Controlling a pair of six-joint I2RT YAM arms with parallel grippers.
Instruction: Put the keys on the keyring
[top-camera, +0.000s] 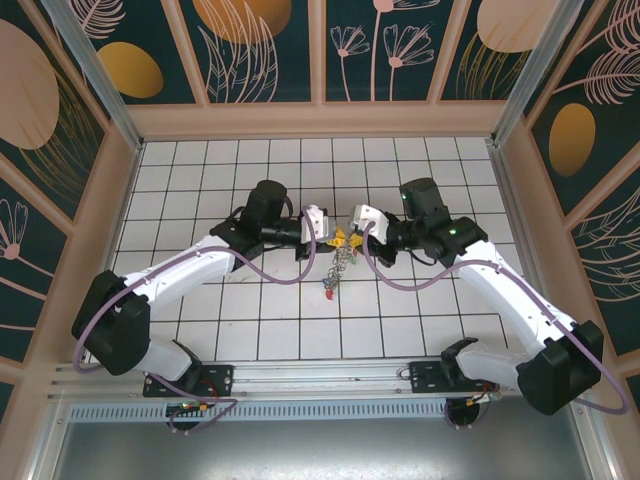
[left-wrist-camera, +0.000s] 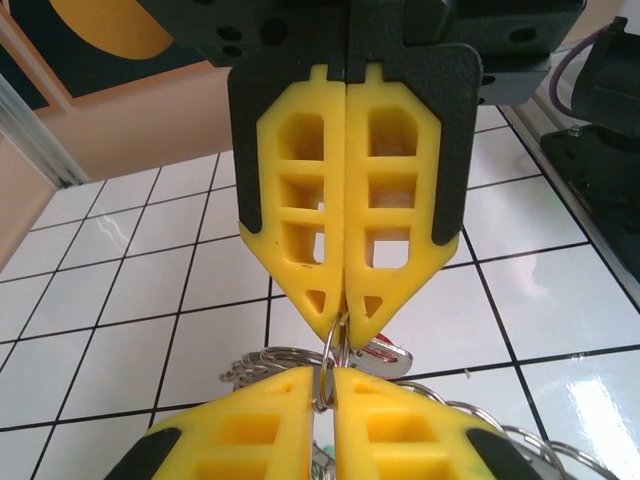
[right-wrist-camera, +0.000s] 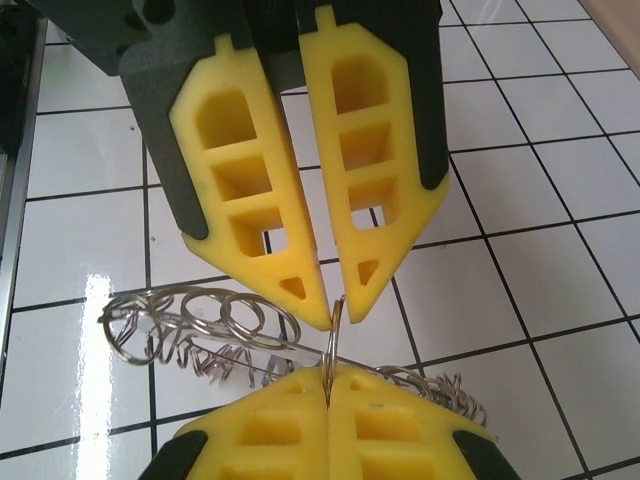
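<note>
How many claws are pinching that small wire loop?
1: only the right claw pinches the wire loop; the left claw is still part open around it.

The top camera looks steeply down from behind the arm bases. Wrist cameras sit close behind yellow latticed plastic fingers (left-wrist-camera: 300, 190), facing each other across one thin wire loop (right-wrist-camera: 328, 340).

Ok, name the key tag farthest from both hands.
The red tag, at the end of the cluster nearest the arm bases; the green tag sits much closer to them.
</note>
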